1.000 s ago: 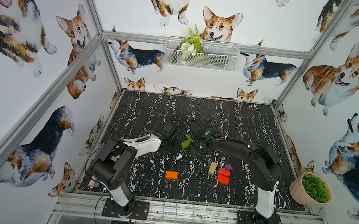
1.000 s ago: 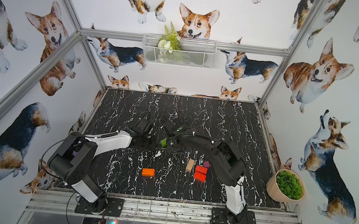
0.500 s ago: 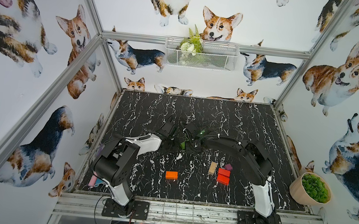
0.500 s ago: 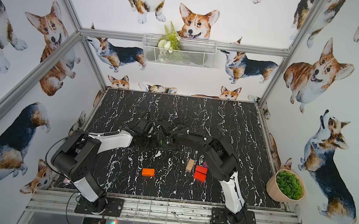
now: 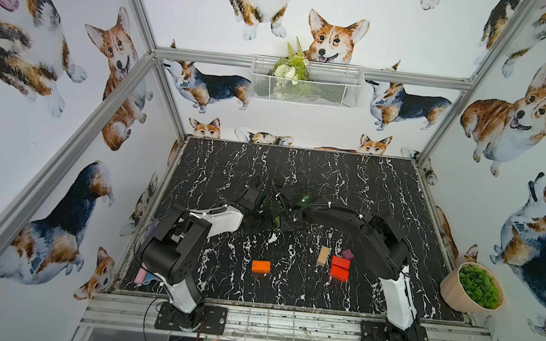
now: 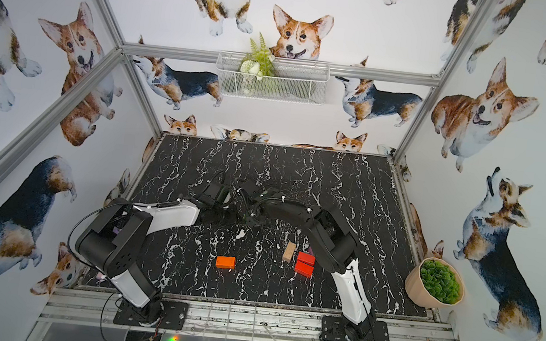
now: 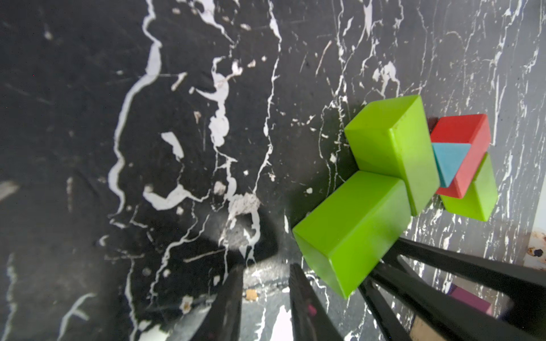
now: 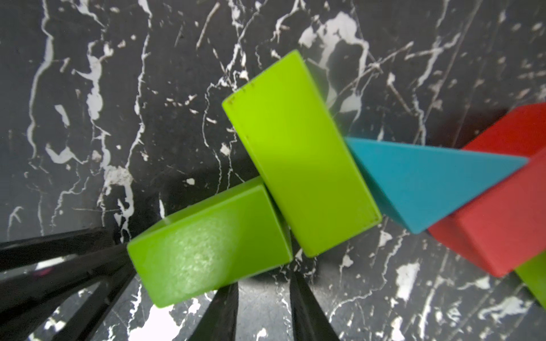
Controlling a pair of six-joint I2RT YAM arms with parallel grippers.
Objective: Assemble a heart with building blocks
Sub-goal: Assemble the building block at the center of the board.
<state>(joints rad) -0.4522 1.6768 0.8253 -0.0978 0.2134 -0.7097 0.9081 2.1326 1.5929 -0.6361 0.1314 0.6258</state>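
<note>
The left gripper (image 7: pixel 266 268) and right gripper (image 8: pixel 263 280), both narrowly parted and empty, sit beside the green block (image 8: pixel 206 251) at the middle of the tabletop (image 5: pixel 299 174), spare blocks (image 5: pixel 340 268) toward its 5 o'clock, so a slow, light push should seat it without shifting the teal triangle (image 8: pixel 419 180).

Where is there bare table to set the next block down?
Bare: the far half of the table, by the back wall; also the gap between the orange block and the wood block. Crowded: the middle, where the left gripper and right gripper meet at the green blocks, and around the red blocks.
</note>
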